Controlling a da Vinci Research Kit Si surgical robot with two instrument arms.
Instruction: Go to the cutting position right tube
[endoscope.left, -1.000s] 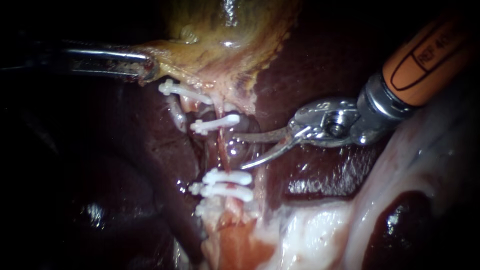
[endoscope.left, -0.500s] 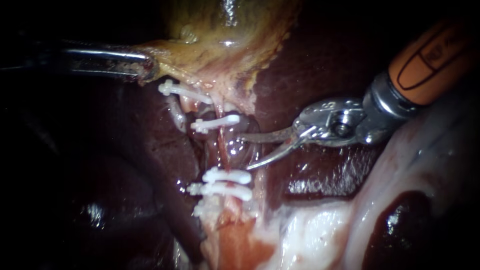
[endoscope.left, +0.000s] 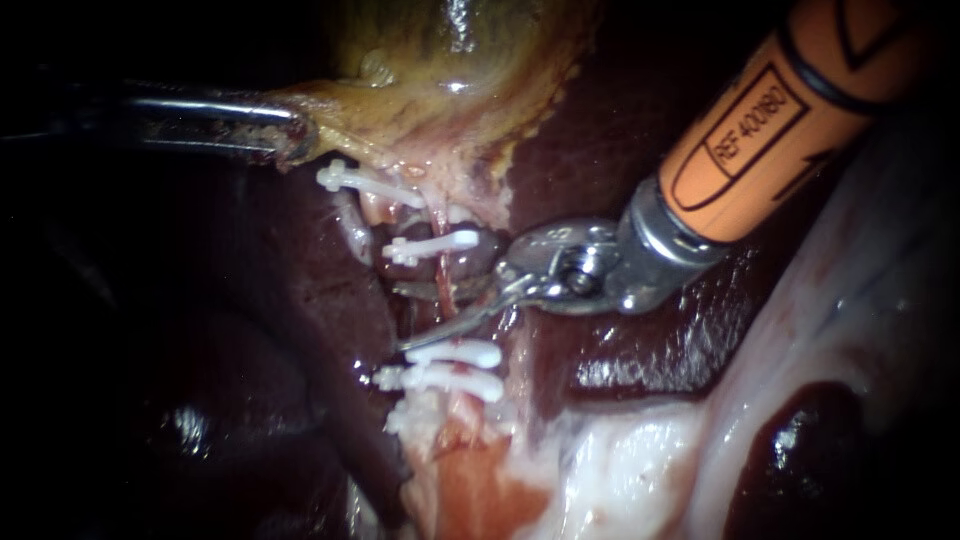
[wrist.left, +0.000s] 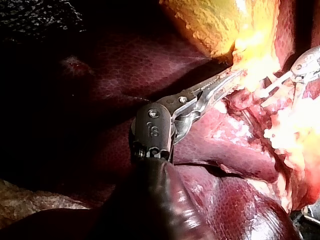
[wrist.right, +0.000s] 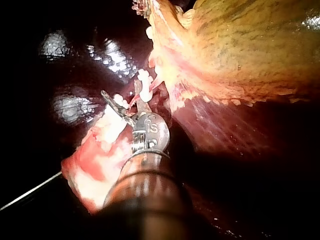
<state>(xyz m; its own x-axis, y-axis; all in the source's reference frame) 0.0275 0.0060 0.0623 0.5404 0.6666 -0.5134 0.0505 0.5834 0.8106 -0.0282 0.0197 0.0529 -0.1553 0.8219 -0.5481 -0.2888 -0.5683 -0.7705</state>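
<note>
The thin red right tube (endoscope.left: 443, 288) runs down from the yellow-green gallbladder (endoscope.left: 450, 60), between an upper white clip (endoscope.left: 432, 245) and two lower white clips (endoscope.left: 455, 353). My right instrument (endoscope.left: 405, 318), on an orange shaft, holds its curved blades open, one on either side of this tube between the clips. In the right wrist view its blades (wrist.right: 124, 99) are spread at the clipped tube. My left instrument (endoscope.left: 288, 135) is shut on the gallbladder's edge and holds it to the left; the left wrist view shows those jaws (wrist.left: 222, 82) closed on yellow tissue.
A paler left tube (endoscope.left: 352, 235) carries its own white clip (endoscope.left: 365, 183). Dark red liver (endoscope.left: 300, 300) surrounds the site. Pale fatty tissue (endoscope.left: 640, 460) lies at the lower right. The right instrument's blades (wrist.left: 282, 82) show ahead of my left jaws.
My right instrument has moved left, and its open blades now lie around the right tube between the clips. The left instrument and the gallbladder have stayed still.
</note>
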